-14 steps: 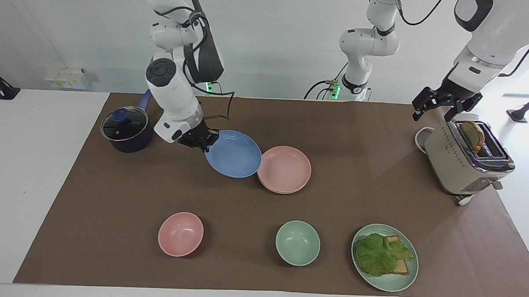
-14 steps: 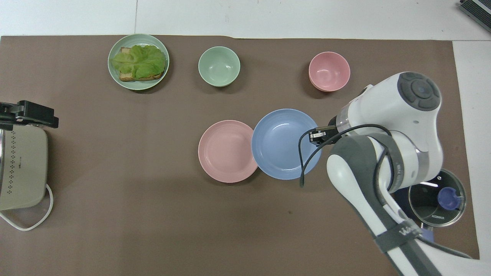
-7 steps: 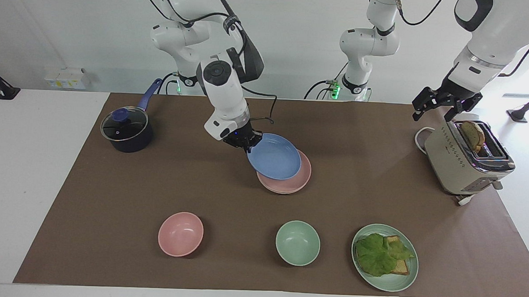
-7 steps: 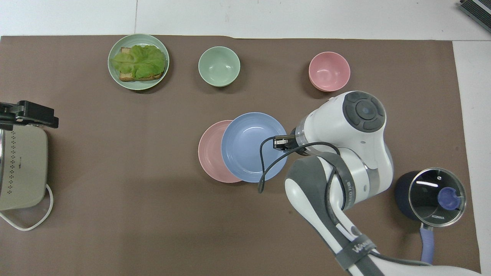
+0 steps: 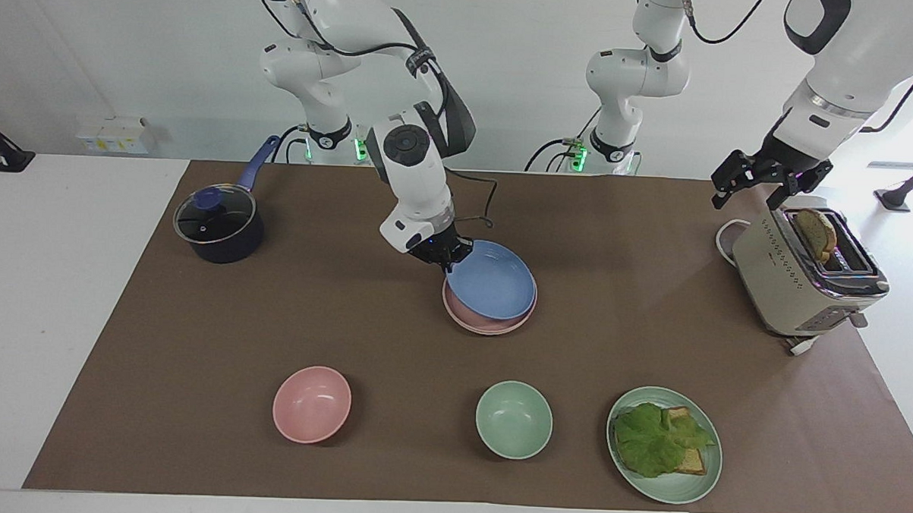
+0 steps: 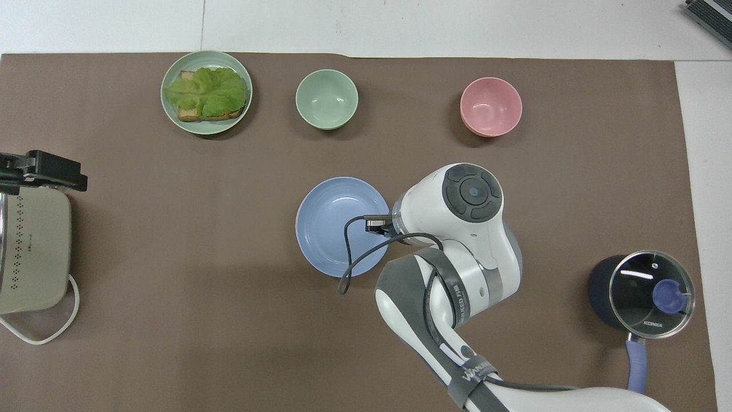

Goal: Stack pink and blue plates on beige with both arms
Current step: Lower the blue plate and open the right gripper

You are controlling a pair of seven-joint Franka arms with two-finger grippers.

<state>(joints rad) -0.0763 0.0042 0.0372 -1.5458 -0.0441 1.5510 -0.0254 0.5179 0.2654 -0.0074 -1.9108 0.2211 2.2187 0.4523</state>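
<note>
My right gripper (image 5: 450,261) is shut on the rim of the blue plate (image 5: 497,288), on the side toward the right arm's end of the table. The blue plate sits slightly tilted right over the pink plate (image 5: 492,326), of which only a thin rim shows beneath. From overhead the blue plate (image 6: 337,223) covers the pink one almost fully, with the right gripper (image 6: 374,224) at its edge. The beige plate is hidden; whether it lies under the pink plate I cannot tell. My left gripper (image 5: 755,189) waits open in the air over the toaster.
A beige toaster (image 5: 805,276) with a bread slice stands at the left arm's end. A dark pot with a glass lid (image 5: 218,225) is at the right arm's end. A pink bowl (image 5: 312,403), a green bowl (image 5: 513,419) and a green plate with lettuce and toast (image 5: 664,444) lie farthest from the robots.
My right arm carried the blue plate from beside the pink plate toward the left arm's end, until it came over the pink plate, and brought it down. The left arm has not moved.
</note>
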